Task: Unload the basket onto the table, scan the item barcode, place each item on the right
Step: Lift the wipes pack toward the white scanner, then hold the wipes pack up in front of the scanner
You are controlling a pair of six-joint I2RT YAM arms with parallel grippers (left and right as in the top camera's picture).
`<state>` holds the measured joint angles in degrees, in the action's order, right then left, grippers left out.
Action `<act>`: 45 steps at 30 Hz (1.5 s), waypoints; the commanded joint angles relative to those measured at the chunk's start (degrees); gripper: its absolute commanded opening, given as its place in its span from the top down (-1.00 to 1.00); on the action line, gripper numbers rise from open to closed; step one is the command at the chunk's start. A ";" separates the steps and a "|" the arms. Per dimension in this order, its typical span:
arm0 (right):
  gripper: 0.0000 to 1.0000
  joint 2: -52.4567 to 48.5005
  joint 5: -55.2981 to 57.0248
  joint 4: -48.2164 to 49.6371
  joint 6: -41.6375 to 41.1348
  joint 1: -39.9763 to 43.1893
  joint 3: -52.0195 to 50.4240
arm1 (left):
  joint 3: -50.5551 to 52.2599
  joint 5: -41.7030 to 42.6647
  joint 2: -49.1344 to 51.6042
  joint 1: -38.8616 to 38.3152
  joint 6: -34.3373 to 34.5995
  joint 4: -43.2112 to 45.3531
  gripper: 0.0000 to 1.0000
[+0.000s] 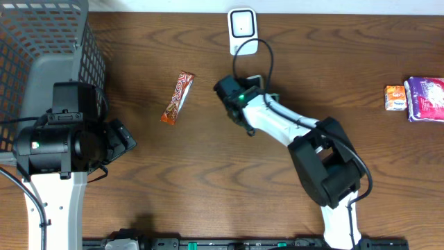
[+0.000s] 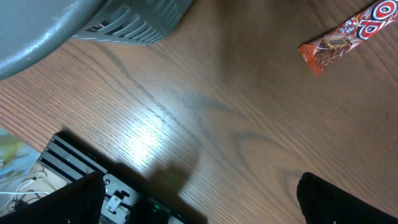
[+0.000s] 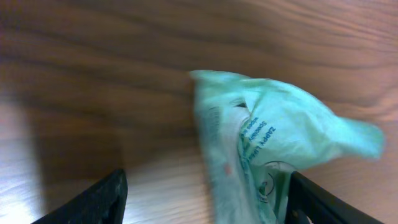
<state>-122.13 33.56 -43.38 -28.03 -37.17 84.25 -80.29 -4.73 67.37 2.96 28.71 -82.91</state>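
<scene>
Since the green packet (image 3: 273, 130) looks like thin crinkly film, it's probably best treated as light, floppy and a bit slippery: easily crumpled, not easily broken. It's seen resting on the table (image 1: 208, 173), between the fingers of the right gripper (image 3: 205, 186) and near the white scanner (image 1: 242, 28). Those jaws are spread wide and nothing is pinched; a gap can be seen on one side. The left gripper (image 2: 199, 193) is held fully open too, empty, over by the basket (image 1: 41, 42). A grip would be better taken across the fuller middle than the flared loose end, with the printed faces kept uncovered. No barcode can be made out tbh.
</scene>
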 commanded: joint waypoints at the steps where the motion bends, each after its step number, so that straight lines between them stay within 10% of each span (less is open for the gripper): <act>1: -0.44 2.54 -6.43 -0.22 -0.61 -1.84 4.48 | 0.00 -0.87 -0.04 0.31 0.55 -0.22 -0.96; 13: -0.64 3.63 -16.81 -11.52 4.55 -1.51 20.33 | 0.00 -0.87 -0.04 0.31 0.55 -0.22 -0.96; 35: -0.97 3.56 -23.37 -12.22 5.79 5.95 10.84 | 0.00 -0.87 -0.04 0.31 0.55 -0.22 -0.96; 45: 0.05 3.56 -27.02 -5.99 6.05 7.45 4.24 | 0.00 -0.90 -0.04 0.31 0.55 -0.22 -0.97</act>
<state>-119.20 8.64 -50.28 -22.04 -30.57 89.60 -80.29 -4.73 67.37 2.96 28.71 -82.91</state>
